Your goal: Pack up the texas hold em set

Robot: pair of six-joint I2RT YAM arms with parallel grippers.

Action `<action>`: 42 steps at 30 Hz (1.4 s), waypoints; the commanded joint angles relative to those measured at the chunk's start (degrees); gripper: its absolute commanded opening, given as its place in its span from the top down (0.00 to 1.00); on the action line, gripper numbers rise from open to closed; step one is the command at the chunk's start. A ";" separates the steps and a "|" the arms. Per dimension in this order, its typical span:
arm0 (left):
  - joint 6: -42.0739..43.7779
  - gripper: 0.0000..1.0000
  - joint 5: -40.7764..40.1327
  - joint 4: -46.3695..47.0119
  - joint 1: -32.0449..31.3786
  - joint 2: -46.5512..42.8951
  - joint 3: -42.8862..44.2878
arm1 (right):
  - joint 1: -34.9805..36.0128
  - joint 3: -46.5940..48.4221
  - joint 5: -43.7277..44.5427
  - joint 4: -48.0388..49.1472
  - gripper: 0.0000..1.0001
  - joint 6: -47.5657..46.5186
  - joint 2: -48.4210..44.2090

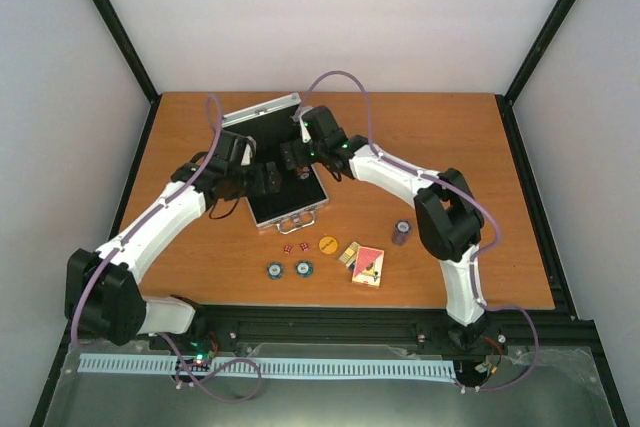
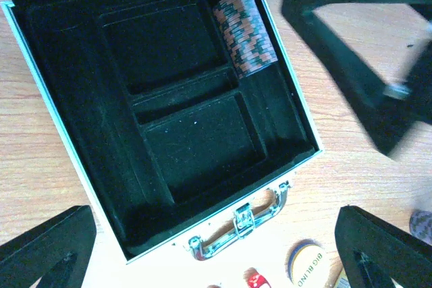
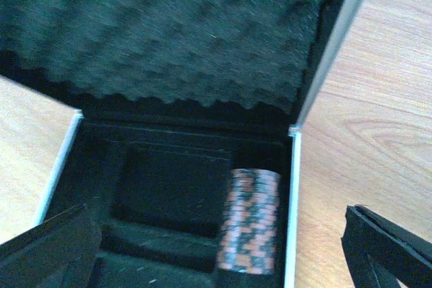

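The silver case point(image 1: 292, 215) lies open at the table's back left, lid point(image 1: 262, 112) raised at the back. One red-and-dark chip stack point(image 2: 244, 32) lies on its side in the right slot of the black lining point(image 2: 196, 139); it shows too in the right wrist view point(image 3: 250, 231). My right gripper point(image 1: 296, 160) hangs open above that stack point(image 3: 216, 261), holding nothing. The left gripper point(image 1: 267, 180) is open over the case's front half point(image 2: 216, 261), near the handle point(image 2: 239, 224). Another chip stack point(image 1: 402, 232), an orange button point(image 1: 327, 243), red dice point(image 1: 295, 247), two blue chips point(image 1: 289, 269) and card decks point(image 1: 366, 265) lie on the table.
The loose pieces sit between the case and the table's near edge. The lid's grey egg-crate foam point(image 3: 169, 32) stands upright behind the tray. The right gripper's black fingers point(image 2: 364, 52) cross the left wrist view's upper right. Black frame rails border the table.
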 commanded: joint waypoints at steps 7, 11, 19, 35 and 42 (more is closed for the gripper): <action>0.69 0.00 -1.24 2.67 -0.20 2.52 2.00 | -3.37 -2.38 -20.96 -5.17 0.00 9.23 -0.29; 1.04 0.00 -2.05 1.98 -0.13 2.26 1.37 | -3.37 -2.46 -25.18 -4.38 0.00 10.63 2.24; 1.13 0.00 -1.50 6.56 1.39 2.63 -3.22 | -3.38 -2.54 -28.30 -3.18 0.00 12.50 4.84; 0.35 0.00 5.33 14.74 6.39 8.04 -6.79 | -3.38 1.35 -24.90 -2.78 0.00 16.30 10.14; 1.22 0.00 6.08 14.20 6.65 9.18 -6.70 | -3.33 1.02 -22.18 1.58 0.00 18.27 11.14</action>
